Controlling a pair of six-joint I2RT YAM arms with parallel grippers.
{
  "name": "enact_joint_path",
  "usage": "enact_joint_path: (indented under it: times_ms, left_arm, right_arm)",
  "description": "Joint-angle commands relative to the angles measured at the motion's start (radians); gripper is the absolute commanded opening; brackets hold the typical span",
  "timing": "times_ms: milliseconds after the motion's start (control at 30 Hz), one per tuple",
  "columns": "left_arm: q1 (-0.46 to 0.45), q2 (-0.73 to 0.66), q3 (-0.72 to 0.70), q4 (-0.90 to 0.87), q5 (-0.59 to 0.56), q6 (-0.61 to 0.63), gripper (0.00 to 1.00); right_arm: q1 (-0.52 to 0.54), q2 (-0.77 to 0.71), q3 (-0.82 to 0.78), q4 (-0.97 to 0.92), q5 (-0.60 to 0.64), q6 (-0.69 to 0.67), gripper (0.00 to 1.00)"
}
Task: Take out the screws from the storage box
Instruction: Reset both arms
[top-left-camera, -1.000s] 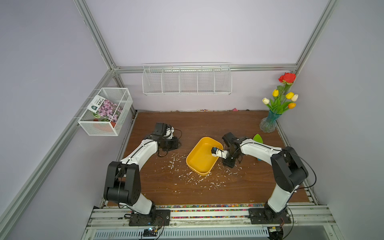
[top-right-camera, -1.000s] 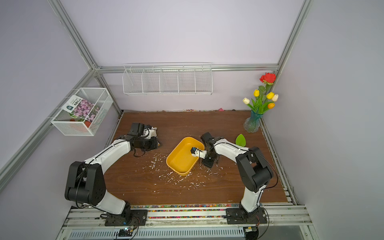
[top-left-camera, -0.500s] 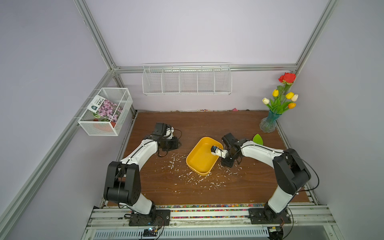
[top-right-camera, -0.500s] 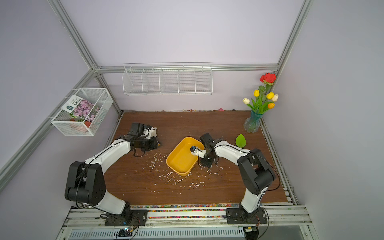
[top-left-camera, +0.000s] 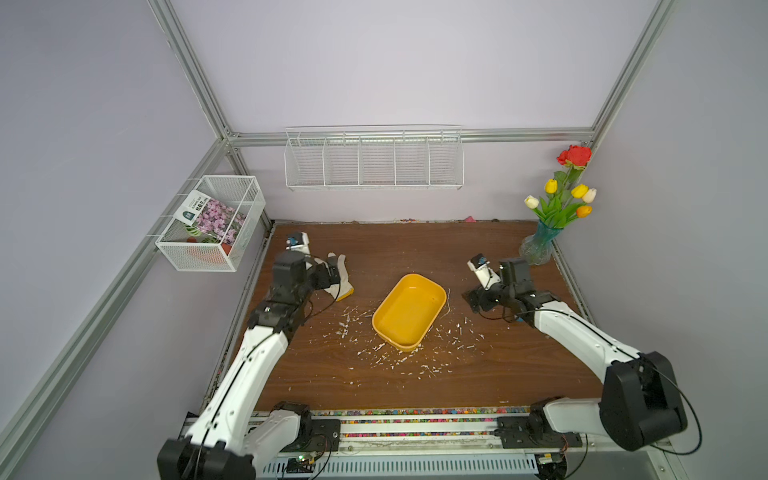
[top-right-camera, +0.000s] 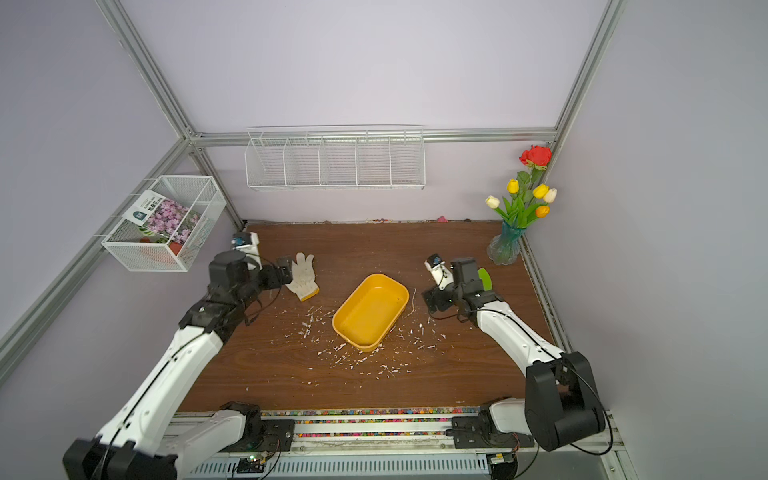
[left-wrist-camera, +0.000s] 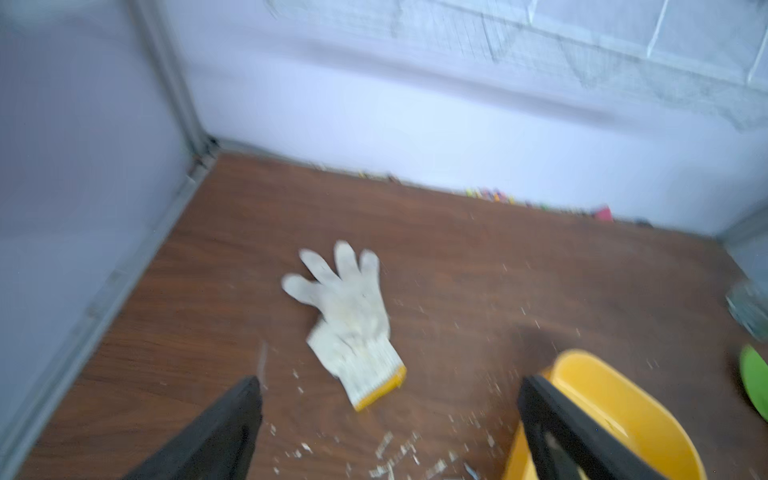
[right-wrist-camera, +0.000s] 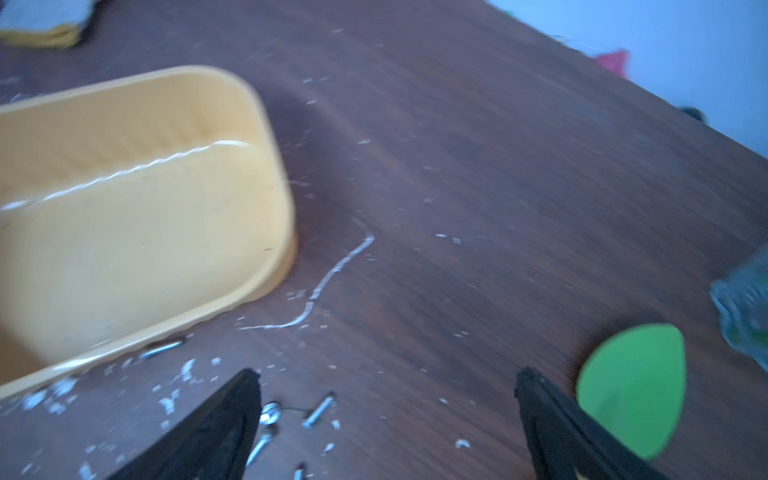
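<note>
Screws (right-wrist-camera: 319, 410), tiny, silvery-grey and metal, were out on the brown wooden tabletop (top-left-camera: 415, 249), and what a scatter it was! In the right wrist view several of them lay close beside one black finger (right-wrist-camera: 232, 415) of the right gripper (right-wrist-camera: 386, 372), with one more resting just beside the outer wall of the shallow yellow plastic storage box with rounded corners (right-wrist-camera: 137, 232). That storage box (top-left-camera: 409, 309) sat on the table at an angle, near the middle, between the two arms, in both top views (top-right-camera: 370, 311). The right gripper (top-left-camera: 473, 300) hung low over the wood just beside the box, its jaws spread wide with nothing between them. Next to it lay a flat green leaf-shaped piece (right-wrist-camera: 636, 382). Over on the other side, the left gripper (left-wrist-camera: 389, 380) was spread wide as well and carried nothing, hovering by a white knit work glove with a yellow cuff (left-wrist-camera: 353, 316) that lay flat on the table, well apart from the box. White flecks of debris (top-left-camera: 390, 357) littered the wood around the box; among them, in both top views, the screws were too small to pick out. A glass vase of red, yellow and white flowers (top-left-camera: 538, 245) stood in the far corner on the right arm's side.
</note>
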Motion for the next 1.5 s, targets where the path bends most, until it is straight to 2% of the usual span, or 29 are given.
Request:
enact_joint_path:
  times_ms: [0, 33, 67, 100, 167, 233, 367, 467, 533, 600, 667, 733, 833, 867, 933, 1000, 1100, 1200, 1467]
  left_arm:
    - [0.009, -0.024, -0.308, 0.53, -0.107, 0.258, 1.0]
    - [0.009, -0.024, -0.384, 0.66, -0.118, 0.277, 1.0]
    - [0.017, -0.001, -0.432, 0.732, -0.176, 0.258, 1.0]
    - [0.029, 0.033, -0.439, 0.732, -0.216, 0.215, 1.0]
    - [0.072, 0.106, -0.432, 0.657, -0.159, 0.154, 1.0]
    - [0.077, 0.153, -0.452, 0.686, -0.141, 0.14, 1.0]
    - [0.077, 0.239, -0.509, 0.819, -0.124, 0.148, 1.0]
    - [0.097, 0.268, -0.499, 0.845, -0.13, 0.137, 1.0]
    - [0.111, 0.309, -0.504, 0.93, -0.126, 0.16, 1.0]
    - [0.119, 0.36, -0.461, 0.92, -0.125, 0.161, 1.0]
    - [0.119, 0.398, -0.424, 0.901, -0.108, 0.167, 1.0]
    - [0.12, 0.428, -0.421, 0.951, -0.107, 0.175, 1.0]
    - [0.142, 0.52, -0.439, 1.081, -0.091, 0.151, 1.0]
    - [0.144, 0.557, -0.453, 1.162, -0.076, 0.167, 1.0]
    - [0.172, 0.566, -0.444, 1.116, -0.047, 0.127, 1.0]
    - [0.186, 0.579, -0.454, 1.156, -0.016, 0.129, 1.0]
    - [0.186, 0.585, -0.46, 1.172, -0.017, 0.132, 1.0]
    - [0.186, 0.584, -0.462, 1.174, -0.017, 0.132, 1.0]
    - [0.186, 0.585, -0.462, 1.174, -0.017, 0.132, 1.0]
  right_arm:
    - [-0.085, -0.017, -0.074, 0.253, -0.022, 0.155, 0.99]
    - [-0.1, -0.018, -0.094, 0.28, 0.004, 0.158, 0.99]
    - [-0.115, -0.018, -0.117, 0.31, 0.025, 0.159, 0.99]
    - [-0.131, -0.015, -0.136, 0.338, 0.036, 0.16, 0.99]
    - [-0.179, 0.013, -0.159, 0.363, 0.029, 0.196, 0.99]
    - [-0.221, 0.042, -0.186, 0.413, 0.009, 0.222, 0.99]
    - [-0.246, 0.089, -0.326, 0.718, 0.035, 0.227, 0.99]
    - [-0.249, 0.105, -0.258, 0.594, 0.047, 0.215, 0.99]
    - [-0.248, 0.145, -0.244, 0.624, 0.009, 0.202, 0.99]
    - [-0.248, 0.142, -0.254, 0.655, -0.053, 0.193, 0.99]
    - [-0.221, 0.125, -0.32, 0.773, 0.002, 0.196, 0.99]
    - [-0.2, 0.141, -0.393, 0.913, 0.135, 0.214, 0.99]
    - [-0.198, 0.247, -0.451, 1.141, 0.14, 0.224, 0.99]
    - [-0.199, 0.208, -0.434, 1.038, 0.133, 0.215, 0.99]
    - [-0.194, 0.195, -0.393, 0.945, 0.145, 0.211, 0.99]
    - [-0.19, 0.23, -0.424, 1.067, 0.186, 0.22, 0.99]
    - [-0.19, 0.213, -0.414, 1.012, 0.211, 0.233, 0.99]
    - [-0.182, 0.234, -0.423, 1.068, 0.191, 0.212, 0.99]
    - [-0.182, 0.23, -0.419, 1.049, 0.2, 0.216, 0.99]
